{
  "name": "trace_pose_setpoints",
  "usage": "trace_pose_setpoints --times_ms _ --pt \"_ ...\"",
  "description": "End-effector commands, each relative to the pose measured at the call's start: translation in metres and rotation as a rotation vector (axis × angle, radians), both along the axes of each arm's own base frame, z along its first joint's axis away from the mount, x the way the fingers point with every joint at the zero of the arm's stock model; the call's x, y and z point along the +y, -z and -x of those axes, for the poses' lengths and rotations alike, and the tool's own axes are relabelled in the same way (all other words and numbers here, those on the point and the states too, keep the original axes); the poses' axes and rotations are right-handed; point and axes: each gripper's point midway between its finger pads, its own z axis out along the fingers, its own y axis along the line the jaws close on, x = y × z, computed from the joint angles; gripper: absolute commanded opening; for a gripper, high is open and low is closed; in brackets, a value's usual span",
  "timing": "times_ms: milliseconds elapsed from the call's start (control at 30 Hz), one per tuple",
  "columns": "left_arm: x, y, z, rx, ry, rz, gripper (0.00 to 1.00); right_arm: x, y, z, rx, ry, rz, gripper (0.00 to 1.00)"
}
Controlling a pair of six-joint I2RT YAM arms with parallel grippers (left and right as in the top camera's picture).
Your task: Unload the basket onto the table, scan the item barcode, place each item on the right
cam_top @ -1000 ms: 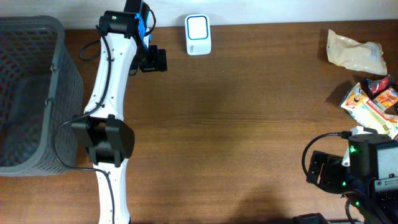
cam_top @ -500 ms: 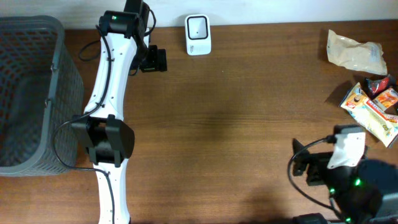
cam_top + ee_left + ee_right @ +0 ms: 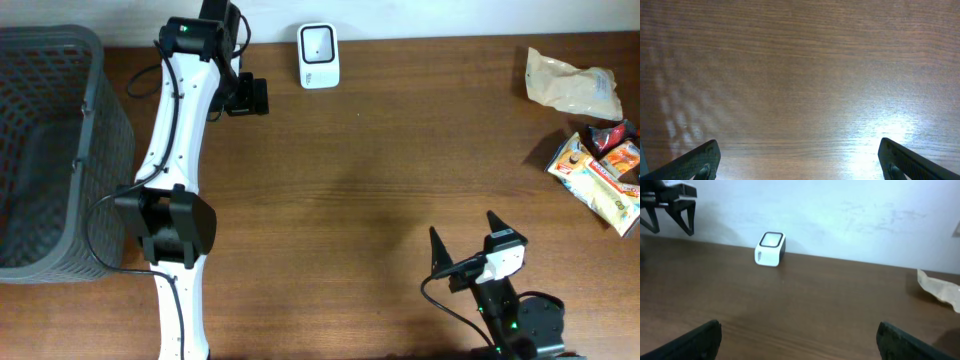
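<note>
A small white barcode scanner (image 3: pixel 319 55) stands at the far edge of the wooden table; the right wrist view has the scanner (image 3: pixel 771 248) ahead and left, against the white wall. The items lie at the far right: a beige packet (image 3: pixel 572 83) and several colourful snack packets (image 3: pixel 600 170). My left gripper (image 3: pixel 245 95) hangs open just left of the scanner, with only bare wood between its fingers (image 3: pixel 700 161). Near the table's front edge my right gripper (image 3: pixel 463 225) stands open and empty, pointing toward the far wall, well apart from the items.
A grey mesh basket (image 3: pixel 40 150) fills the left end of the table. The left arm stretches from its base at the front left up to the far edge. In the right wrist view the beige packet (image 3: pixel 940 287) shows at the right edge.
My right arm has swung left from the table's right edge, and its open fingers now point to the far wall. The scanner's blue-lit face has gone grey. The left arm has not moved.
</note>
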Motion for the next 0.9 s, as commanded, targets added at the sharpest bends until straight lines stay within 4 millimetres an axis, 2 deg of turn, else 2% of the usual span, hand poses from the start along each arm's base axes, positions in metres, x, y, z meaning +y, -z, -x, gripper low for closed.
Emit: trace_pose_setpoints --times_ms 0,233,400,500,733,867 --pt "-0.001 0.007 -0.002 0.008 -0.003 -0.011 0.99 0.002 0.009 -0.004 -0.026 -0.013 -0.002 0.98" --pt "0.0 0.007 -0.002 0.008 -0.005 -0.011 0.99 -0.008 0.026 -0.014 -0.055 0.032 -0.003 0.99" --pt "0.0 0.007 -0.002 0.008 -0.004 -0.011 0.99 -0.018 0.027 -0.015 -0.055 0.073 0.024 0.98" --pt "0.0 0.007 -0.002 0.008 -0.004 -0.011 0.99 -0.024 0.036 -0.016 -0.019 0.097 0.026 0.98" --pt "0.0 0.007 -0.002 0.008 -0.004 -0.011 0.99 -0.025 0.035 -0.016 -0.022 0.102 0.026 0.98" --pt "0.0 0.007 -0.002 0.008 -0.004 -0.011 0.99 -0.038 0.037 -0.017 -0.013 0.177 0.031 0.98"
